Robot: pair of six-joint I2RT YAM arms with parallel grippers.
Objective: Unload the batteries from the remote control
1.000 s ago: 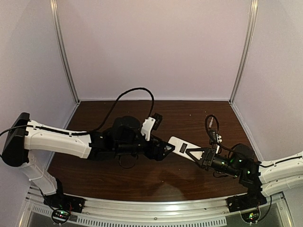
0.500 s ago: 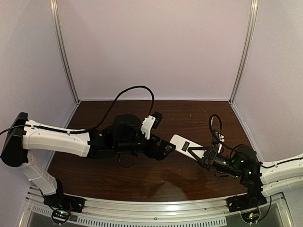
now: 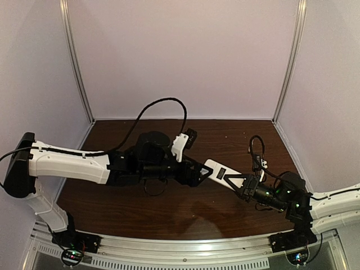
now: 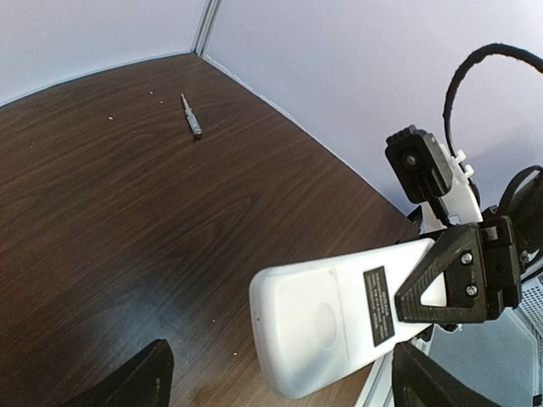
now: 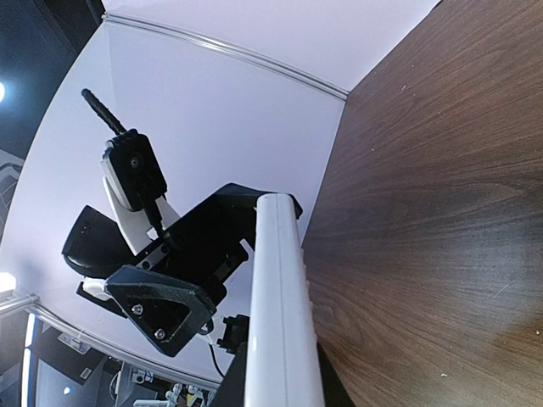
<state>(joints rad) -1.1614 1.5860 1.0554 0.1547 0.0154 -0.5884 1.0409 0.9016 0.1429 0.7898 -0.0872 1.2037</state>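
The right gripper's [image 3: 235,181] fingers [image 4: 456,280] are clamped on the right end of the white remote control [image 4: 322,326], holding it above the middle of the wooden table [image 4: 102,220]. The left gripper [image 3: 200,171] is spread wide and holds nothing, its fingers [image 4: 127,381] flanking the remote's free left end.

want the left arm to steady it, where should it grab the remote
Probably the free rounded end of the remote, opposite the end clamped by the right gripper. Bring the open left gripper in from its own side, along the bar's length. That end hangs bare in the air, short of the label.
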